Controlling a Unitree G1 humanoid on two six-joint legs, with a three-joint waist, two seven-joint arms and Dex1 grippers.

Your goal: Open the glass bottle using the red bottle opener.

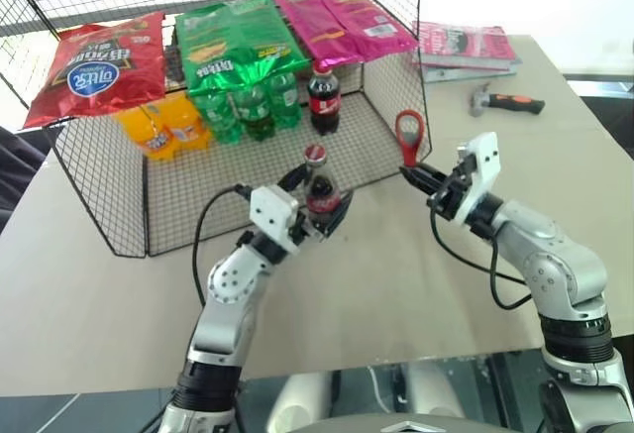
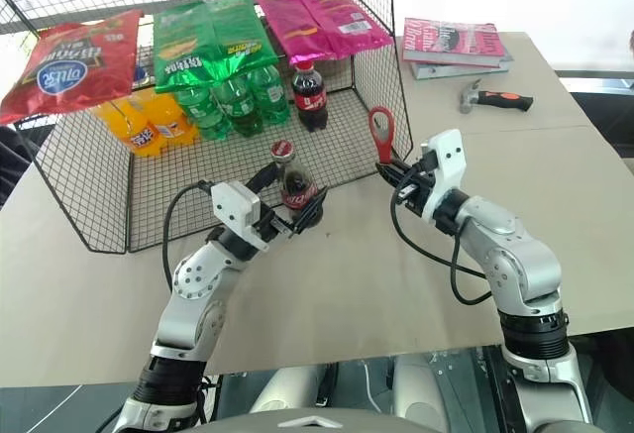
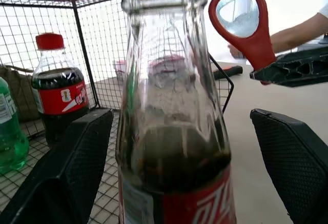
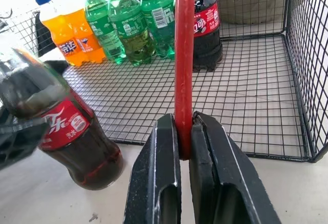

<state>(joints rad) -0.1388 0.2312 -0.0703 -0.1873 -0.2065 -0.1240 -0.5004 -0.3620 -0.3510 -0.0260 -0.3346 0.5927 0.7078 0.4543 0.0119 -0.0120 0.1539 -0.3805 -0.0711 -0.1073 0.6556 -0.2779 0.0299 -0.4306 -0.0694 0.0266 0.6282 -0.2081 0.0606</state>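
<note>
Glass bottle (image 1: pixel 320 187) stands on the bench (image 1: pixel 396 265) just in front of the wire cage (image 1: pixel 119 195), its cap still on and dark cola filling the lower body. Either side of it sits the left claw (image 1: pixel 322 217), fingers (image 3: pixel 66 172) spread wide with the bottle between them; from the wrist view there is clear space on both sides of the glass, so it is bracketing the bottle rather than squeezing it.

Off to the right, the right claw (image 1: pixel 411 173) is clamped tight on the short handle of the red bottle opener (image 1: pixel 409 136), which points upward with its oval ring at the top. The opener is held in the air well to the right of the bottle, apart from the cap.

Inside the cage a stubbier cola bottle (image 1: pixel 324 99) with a red screw cap stands next to green soda bottles (image 1: pixel 248 108) and orange ones (image 1: pixel 163 126), with snack bags (image 1: pixel 233 42) lying on the cage's top. Further back on the bench lie a hammer (image 1: pixel 505 103) and a stack of magazines (image 1: pixel 464 45).
</note>
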